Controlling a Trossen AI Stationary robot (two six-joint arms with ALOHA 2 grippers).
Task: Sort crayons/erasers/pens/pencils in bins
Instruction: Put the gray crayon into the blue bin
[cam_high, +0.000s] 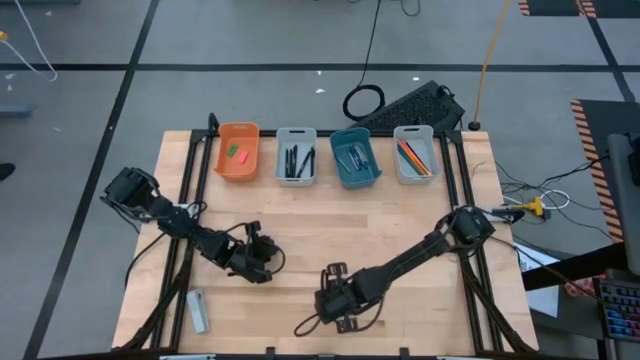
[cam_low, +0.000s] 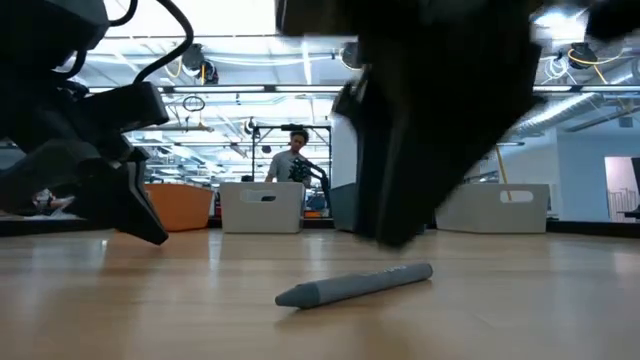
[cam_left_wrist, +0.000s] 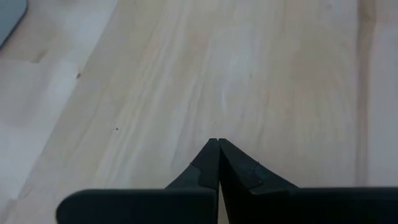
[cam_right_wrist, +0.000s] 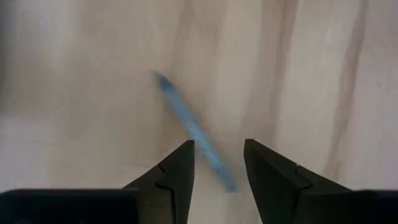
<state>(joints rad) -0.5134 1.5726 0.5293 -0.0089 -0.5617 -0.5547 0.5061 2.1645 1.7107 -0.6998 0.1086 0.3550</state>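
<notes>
The grey-blue crayon (cam_right_wrist: 194, 134) lies loose on the table (cam_high: 400, 215), near its front edge, partly between my right gripper's (cam_right_wrist: 219, 163) narrowly parted fingers. It lies slanted; closing could roll it aside. Left gripper (cam_left_wrist: 217, 155) is pinched empty.

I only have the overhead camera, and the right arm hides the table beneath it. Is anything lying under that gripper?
Observer: Yes. A blue-grey crayon lies on the wood, running between the open fingers of the right gripper.
Operator: Is it gripped?
Observer: No. The low view shows the crayon lying flat on the table, with nothing closed on it.
Operator: Is the left gripper carrying something?
Observer: No. The left gripper is shut with its fingertips together, empty, over bare wood.
</notes>
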